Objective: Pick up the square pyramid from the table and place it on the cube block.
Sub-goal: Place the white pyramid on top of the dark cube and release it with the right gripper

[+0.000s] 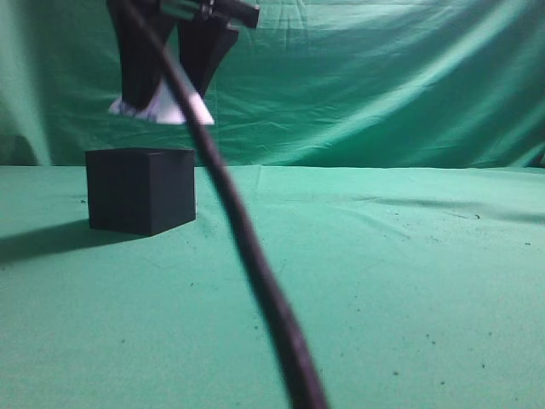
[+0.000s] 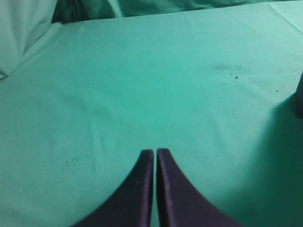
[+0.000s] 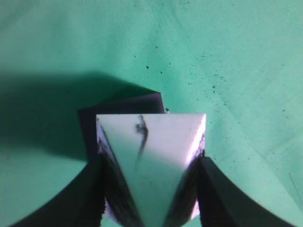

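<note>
Right gripper (image 3: pixel 150 189) pinches pyramid (image 3: pixel 151 156) in air above cube (image 1: pixel 140 189). Left gripper (image 2: pixel 155 156) pressed together, idle over table (image 2: pixel 142 85). Risk: release off-centre and pyramid likely tips off cube's edge.

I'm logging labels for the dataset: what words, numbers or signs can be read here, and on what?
None readable in any view.
square pyramid: only dark scribbled streaks, no letters.
cube block: plain, unmarked.
table: only small dark specks.
</note>
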